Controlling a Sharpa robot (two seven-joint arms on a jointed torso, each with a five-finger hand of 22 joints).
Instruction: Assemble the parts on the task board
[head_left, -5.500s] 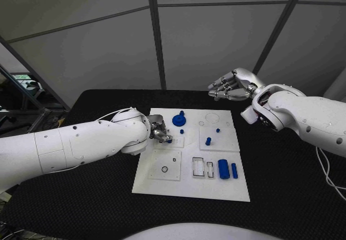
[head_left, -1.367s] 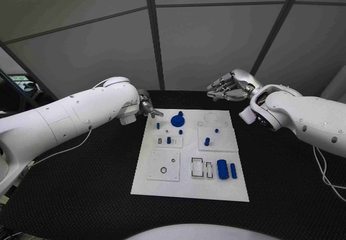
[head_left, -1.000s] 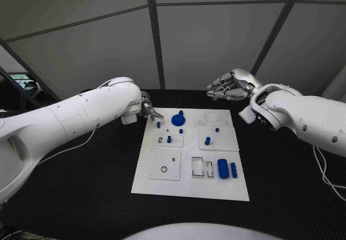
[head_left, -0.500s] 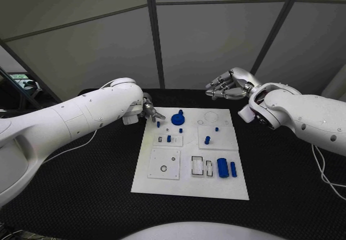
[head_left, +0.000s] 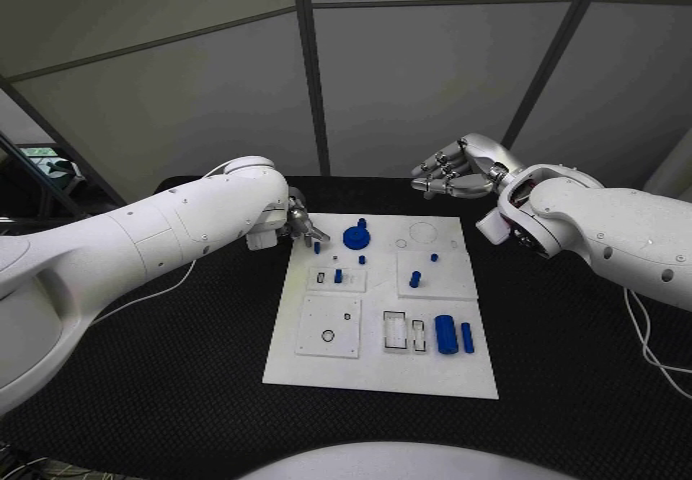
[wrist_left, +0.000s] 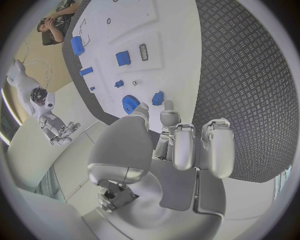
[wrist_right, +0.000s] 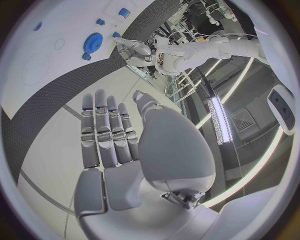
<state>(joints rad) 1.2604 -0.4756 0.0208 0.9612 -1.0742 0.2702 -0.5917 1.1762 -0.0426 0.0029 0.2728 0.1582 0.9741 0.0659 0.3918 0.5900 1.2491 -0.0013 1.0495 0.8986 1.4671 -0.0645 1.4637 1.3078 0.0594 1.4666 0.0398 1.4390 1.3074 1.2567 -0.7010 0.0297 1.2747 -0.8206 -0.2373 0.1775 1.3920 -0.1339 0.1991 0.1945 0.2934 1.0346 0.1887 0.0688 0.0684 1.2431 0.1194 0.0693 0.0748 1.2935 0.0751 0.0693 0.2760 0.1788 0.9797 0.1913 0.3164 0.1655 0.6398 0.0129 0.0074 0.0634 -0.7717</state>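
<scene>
While the left hand (head_left: 300, 224) hovers with fingers (wrist_left: 167, 111) loosely apart and empty just short of the small blue part (head_left: 317, 248) at the task board (head_left: 378, 378) corner, next move looks like a pinch-and-lift; right hand (head_left: 459, 170) idles open, well apart.

The left hand (head_left: 302, 226), which 5.5 seconds ago was low over the middle left of the task board (head_left: 382, 375) beside a small blue peg (head_left: 338, 276), has moved to the board's far left corner. It now hovers there, near another blue part (head_left: 317, 247).
</scene>
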